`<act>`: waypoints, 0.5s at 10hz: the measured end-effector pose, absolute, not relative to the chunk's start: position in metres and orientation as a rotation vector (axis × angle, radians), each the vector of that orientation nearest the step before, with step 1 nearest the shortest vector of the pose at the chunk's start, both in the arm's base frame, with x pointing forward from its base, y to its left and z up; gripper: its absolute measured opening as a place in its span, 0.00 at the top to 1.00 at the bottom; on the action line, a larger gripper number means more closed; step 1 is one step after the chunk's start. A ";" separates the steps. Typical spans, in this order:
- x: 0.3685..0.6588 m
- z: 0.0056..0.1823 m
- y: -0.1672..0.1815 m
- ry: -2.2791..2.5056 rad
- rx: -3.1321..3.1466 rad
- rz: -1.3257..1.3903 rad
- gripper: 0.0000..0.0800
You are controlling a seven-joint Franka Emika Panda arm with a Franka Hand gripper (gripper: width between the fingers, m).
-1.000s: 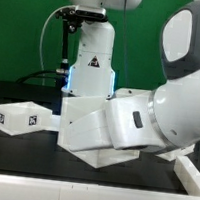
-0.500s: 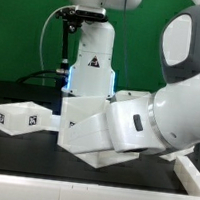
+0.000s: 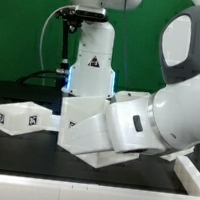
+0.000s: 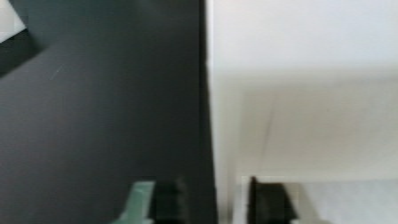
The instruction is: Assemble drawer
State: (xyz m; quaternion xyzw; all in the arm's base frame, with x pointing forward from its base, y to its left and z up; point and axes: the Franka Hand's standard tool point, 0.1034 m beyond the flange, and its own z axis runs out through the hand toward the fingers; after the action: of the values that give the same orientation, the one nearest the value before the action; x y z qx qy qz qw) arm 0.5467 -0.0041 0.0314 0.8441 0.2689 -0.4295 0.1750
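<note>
The drawer's white casing (image 3: 85, 127) stands on the black table (image 3: 21, 157) at the middle of the exterior view, partly behind my arm. A small white tray (image 3: 20, 117) with black-and-white tags lies to the exterior view's left of it, apart. My gripper is hidden by my arm in the exterior view. In the wrist view my gripper (image 4: 217, 205) straddles the edge of the casing's wall (image 4: 311, 100). One finger (image 4: 171, 203) is over the dark table side, the other over the white side. The jaws stand narrow, closing on that wall. The second tray is not seen.
My own big white arm link (image 3: 157, 115) fills the exterior view's right and hides what is behind it. The robot base (image 3: 92, 62) stands at the back. A white piece (image 3: 192, 177) shows at the lower right edge. A white corner (image 4: 9, 25) shows in the wrist view.
</note>
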 end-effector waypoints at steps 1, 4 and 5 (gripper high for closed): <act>0.547 0.031 -0.004 0.762 2.392 -1.217 0.96; 0.549 0.042 -0.001 0.806 2.406 -1.234 0.96; 0.555 0.061 0.001 0.820 2.440 -1.212 0.96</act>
State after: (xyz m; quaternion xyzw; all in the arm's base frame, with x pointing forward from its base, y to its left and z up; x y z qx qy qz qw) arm 0.5550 0.0008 0.0607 0.8481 0.2851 -0.4214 0.1478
